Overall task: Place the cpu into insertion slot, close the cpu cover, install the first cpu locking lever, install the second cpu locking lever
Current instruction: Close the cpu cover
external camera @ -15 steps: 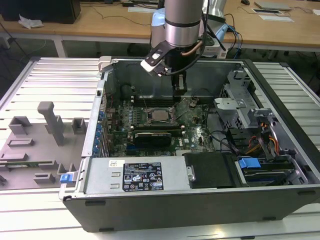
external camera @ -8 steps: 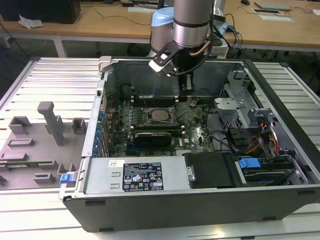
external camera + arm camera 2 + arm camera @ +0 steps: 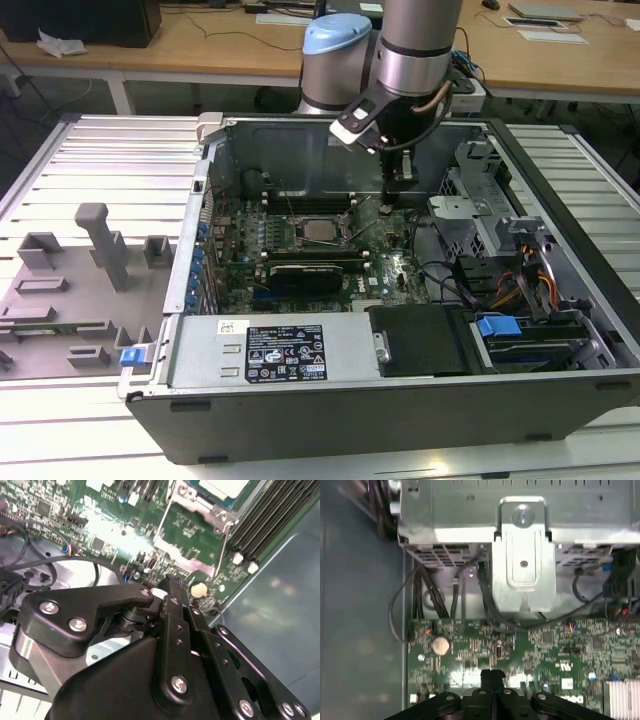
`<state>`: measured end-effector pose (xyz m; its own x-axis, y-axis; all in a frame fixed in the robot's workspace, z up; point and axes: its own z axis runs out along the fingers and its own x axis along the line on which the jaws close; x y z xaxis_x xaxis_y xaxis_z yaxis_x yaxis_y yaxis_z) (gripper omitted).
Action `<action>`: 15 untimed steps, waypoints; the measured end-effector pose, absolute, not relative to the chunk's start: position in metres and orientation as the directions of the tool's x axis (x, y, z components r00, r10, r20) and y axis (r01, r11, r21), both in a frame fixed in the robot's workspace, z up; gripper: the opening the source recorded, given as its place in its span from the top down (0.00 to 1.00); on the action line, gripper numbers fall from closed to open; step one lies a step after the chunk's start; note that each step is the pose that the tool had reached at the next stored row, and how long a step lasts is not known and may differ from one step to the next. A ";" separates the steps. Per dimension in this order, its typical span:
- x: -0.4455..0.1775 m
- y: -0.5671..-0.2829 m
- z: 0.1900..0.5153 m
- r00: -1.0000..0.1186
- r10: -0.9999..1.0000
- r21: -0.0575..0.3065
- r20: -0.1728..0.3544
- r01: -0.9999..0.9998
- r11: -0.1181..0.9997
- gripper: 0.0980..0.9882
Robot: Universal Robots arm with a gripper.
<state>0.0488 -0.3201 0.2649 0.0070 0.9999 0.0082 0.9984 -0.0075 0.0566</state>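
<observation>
Squarely seated in the dark-framed insertion slot [image 3: 299, 234], the flat pale-silver cpu [image 3: 322, 229] gleams, the gripper's [image 3: 389, 203] black fingers [image 3: 486, 676] pressed together nearby.

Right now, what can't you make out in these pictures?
- The cpu: cut off by the picture's edge in the second wrist view.
- The cpu cover: partly cut off there too; too small in the exterior view to tell whether it is latched.
- What the gripper touches: hidden behind its own black links in the second wrist view.
</observation>
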 end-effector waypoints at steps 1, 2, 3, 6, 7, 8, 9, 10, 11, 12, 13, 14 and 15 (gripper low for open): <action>0.050 -0.320 0.264 0.007 1.000 0.054 0.008 0.999 -0.008 0.99; 0.050 -0.320 0.262 0.007 1.000 0.051 0.008 0.999 -0.008 0.99; 0.051 -0.320 0.261 0.007 1.000 0.048 0.008 0.999 -0.008 0.99; 0.053 -0.320 0.257 0.008 1.000 0.039 0.008 0.999 -0.008 0.99; 0.053 -0.320 0.257 0.008 1.000 -0.005 0.008 1.000 -0.008 0.99; 0.054 -0.320 0.256 0.008 1.000 -0.056 0.008 0.998 -0.008 0.99; 0.054 -0.320 0.256 0.009 1.000 -0.102 0.007 0.995 -0.008 0.99; 0.054 -0.320 0.256 0.009 1.000 -0.106 0.007 0.994 -0.008 0.99; 0.054 -0.320 0.256 0.009 1.000 -0.106 0.007 0.994 -0.008 0.99; 0.054 -0.320 0.256 0.009 1.000 -0.107 0.007 0.994 -0.008 0.99; 0.054 -0.320 0.256 0.009 1.000 -0.107 0.007 0.994 -0.008 0.99; 0.052 -0.320 0.256 0.008 1.000 -0.106 0.008 0.994 -0.008 0.99; 0.050 -0.320 0.256 0.009 1.000 -0.106 0.007 0.994 -0.008 0.99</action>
<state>0.0497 -0.3201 0.2560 0.0086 0.9999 0.0075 0.9943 -0.0078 -0.1063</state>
